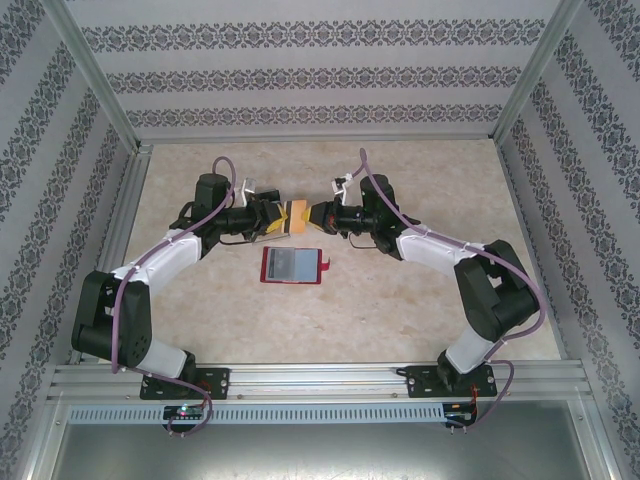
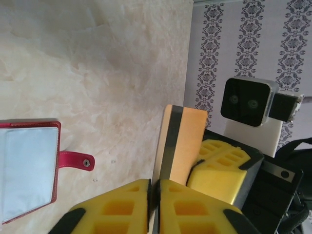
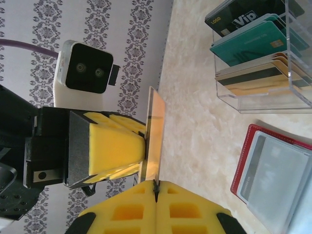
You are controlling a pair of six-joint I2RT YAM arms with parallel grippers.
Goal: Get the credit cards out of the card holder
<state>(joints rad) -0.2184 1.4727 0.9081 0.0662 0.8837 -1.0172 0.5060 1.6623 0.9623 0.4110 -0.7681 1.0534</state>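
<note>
From my remote seat, the table (image 1: pixel 400 300) was mostly bare stone-patterned top, with both arms reaching inward and meeting over its middle. In the right wrist view a clear rack (image 3: pixel 298 73) stood on the table, holding a fan of dark, teal and tan cards (image 3: pixel 248 44).

The card holder (image 1: pixel 293 265) lay open and flat on the table, just on the near side of where the arms met. Its grey-blue inner face was up and its small red tab (image 2: pixel 75 160) stuck out to one side.

Above it, the left tool (image 2: pixel 155 187) and the right tool (image 3: pixel 156 187) faced each other. Each was clenched on an opposite edge of one tan credit card (image 2: pixel 187 131) with a dark stripe, held roughly flat in the air between them.

I judged this to be a handover: the card was out of the holder and both tools had it. The next move called for one tool to let go cleanly while the other held firm, then carry the card towards the rack. I could not tell whether more cards remained in the holder.
</note>
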